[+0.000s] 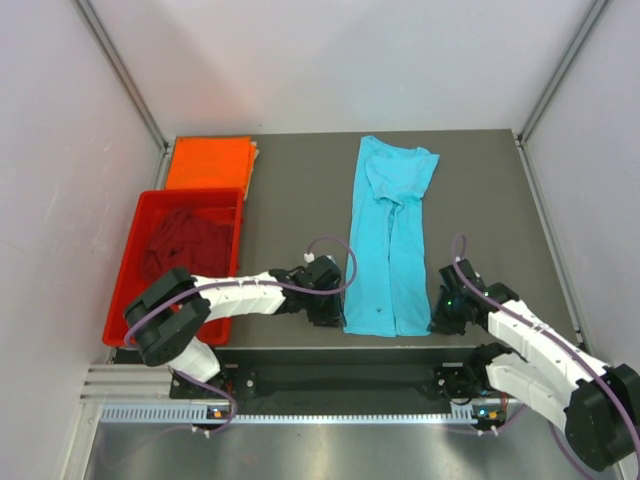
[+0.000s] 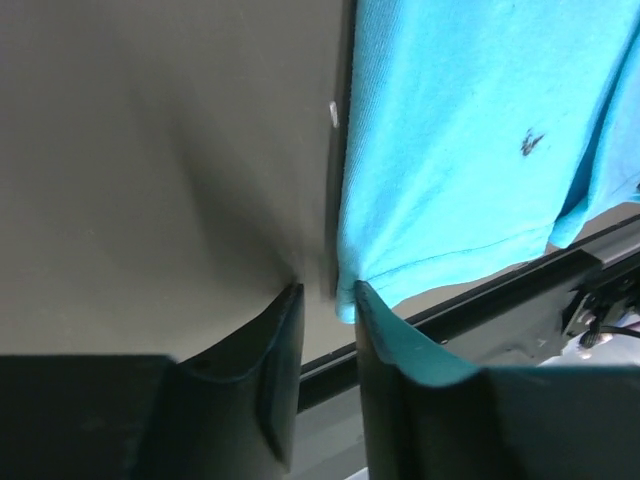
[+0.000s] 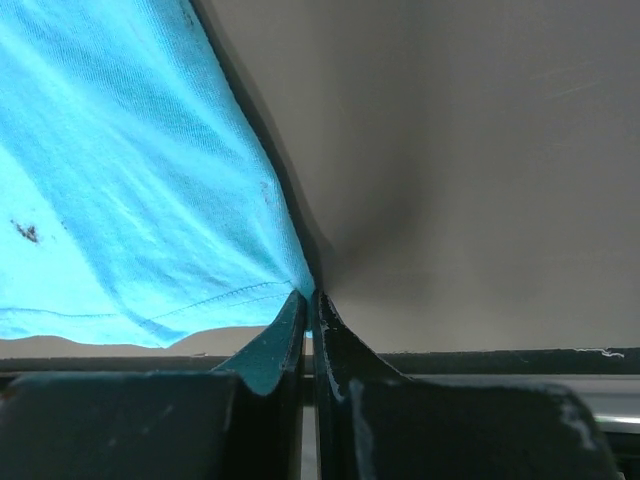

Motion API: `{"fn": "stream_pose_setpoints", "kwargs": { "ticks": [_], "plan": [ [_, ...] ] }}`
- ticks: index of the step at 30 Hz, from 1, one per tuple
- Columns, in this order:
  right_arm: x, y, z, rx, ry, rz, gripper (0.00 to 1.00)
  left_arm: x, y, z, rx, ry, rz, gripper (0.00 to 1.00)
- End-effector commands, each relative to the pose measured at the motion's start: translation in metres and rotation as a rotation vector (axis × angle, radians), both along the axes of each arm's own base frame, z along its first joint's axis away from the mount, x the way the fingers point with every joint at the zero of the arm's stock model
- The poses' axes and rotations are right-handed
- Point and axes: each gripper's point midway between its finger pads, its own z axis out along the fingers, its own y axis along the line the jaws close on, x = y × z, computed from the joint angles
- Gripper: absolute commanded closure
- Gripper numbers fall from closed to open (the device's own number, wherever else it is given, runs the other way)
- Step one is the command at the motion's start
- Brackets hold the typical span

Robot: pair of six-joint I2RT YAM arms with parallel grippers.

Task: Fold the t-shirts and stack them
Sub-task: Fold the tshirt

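Nearest, the right gripper [image 3: 308, 293] pinched the near right hem corner of the lengthwise-folded turquoise-blue cloth t-shirt [image 1: 390, 240] at the tabletop's [image 1: 300, 200] near edge. The left gripper [image 2: 325, 292] stood narrowly spread at the left corner. We judged the shirt light and limp: lift by both corners.

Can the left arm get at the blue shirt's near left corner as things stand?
Probably yes: the left gripper is already low at that corner of the blue shirt, which sits at the mouth of its parted jaws, with nothing in the way.

Turquoise shirt [image 2: 450, 150]: mostly cut off in both wrist views. Tray [image 1: 132, 260]: near end hidden behind left arm [image 1: 240, 293].
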Motion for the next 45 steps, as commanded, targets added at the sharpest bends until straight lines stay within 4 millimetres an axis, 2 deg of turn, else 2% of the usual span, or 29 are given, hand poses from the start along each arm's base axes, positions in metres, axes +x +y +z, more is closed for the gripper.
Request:
{"fn": "stream_pose_setpoints", "kwargs": {
  "ticks": [1,6,12,15,16,17,19,20,23,26,29,32,33,34,35,38,40,43,45],
  "plan": [
    [0.005,0.001,0.003,0.004,-0.03,0.017,1.0,-0.007,0.017,-0.004,0.07,-0.001,-0.012,0.65],
    [0.003,0.004,0.002,0.026,-0.032,0.016,1.0,-0.006,0.0,0.008,0.001,-0.021,-0.036,0.62],
    [0.001,0.003,0.003,0.032,-0.039,0.014,1.0,-0.01,-0.012,-0.003,0.006,0.005,-0.063,0.66],
    [0.0,0.003,0.003,0.034,-0.037,0.013,1.0,-0.01,-0.015,-0.005,0.016,0.003,-0.069,0.74],
    [0.0,0.003,0.003,0.033,-0.037,0.013,1.0,-0.011,-0.014,-0.005,0.026,0.008,-0.071,0.87],
    [-0.001,0.003,0.003,0.032,-0.036,0.013,1.0,-0.012,-0.011,-0.007,0.044,0.015,-0.07,0.94],
    [-0.002,0.002,0.003,0.029,-0.035,0.012,1.0,-0.012,-0.004,-0.007,0.084,0.014,-0.062,1.0],
    [-0.002,0.002,0.004,0.029,-0.034,0.01,1.0,-0.012,0.006,-0.005,0.118,0.008,-0.05,1.0],
    [-0.004,0.002,0.006,0.035,-0.031,0.008,1.0,-0.014,0.018,0.001,0.122,-0.013,-0.032,1.0],
    [-0.006,0.004,0.005,0.042,-0.023,0.024,1.0,-0.021,0.024,-0.006,0.131,0.01,-0.03,1.0],
    [-0.006,0.005,0.006,0.044,-0.022,0.036,1.0,-0.029,0.023,-0.016,0.122,0.055,-0.043,1.0],
    [-0.008,0.006,0.005,0.043,-0.015,0.045,1.0,-0.029,0.019,-0.018,0.117,0.063,-0.048,1.0],
    [-0.009,0.006,0.006,0.046,-0.016,0.047,1.0,-0.029,0.018,-0.016,0.111,0.061,-0.051,0.98],
    [-0.01,0.008,0.006,0.054,-0.018,0.051,1.0,-0.029,0.016,-0.014,0.105,0.061,-0.057,0.88],
    [-0.011,0.009,0.006,0.059,-0.017,0.056,1.0,-0.027,0.014,-0.01,0.092,0.05,-0.058,0.83],
    [-0.02,0.013,0.002,0.095,0.006,0.058,1.0,-0.026,0.01,0.0,0.058,0.033,-0.064,0.74],
    [-0.024,0.02,0.001,0.147,0.016,0.033,1.0,-0.027,0.008,0.002,0.045,0.037,-0.065,0.73],
    [-0.034,0.014,-0.011,0.147,0.027,-0.016,1.0,-0.029,0.01,0.0,0.046,0.041,-0.064,0.72],
    [-0.032,0.016,-0.011,0.17,0.005,-0.042,1.0,-0.03,0.01,0.0,0.042,0.041,-0.069,0.69]
  ]
}}
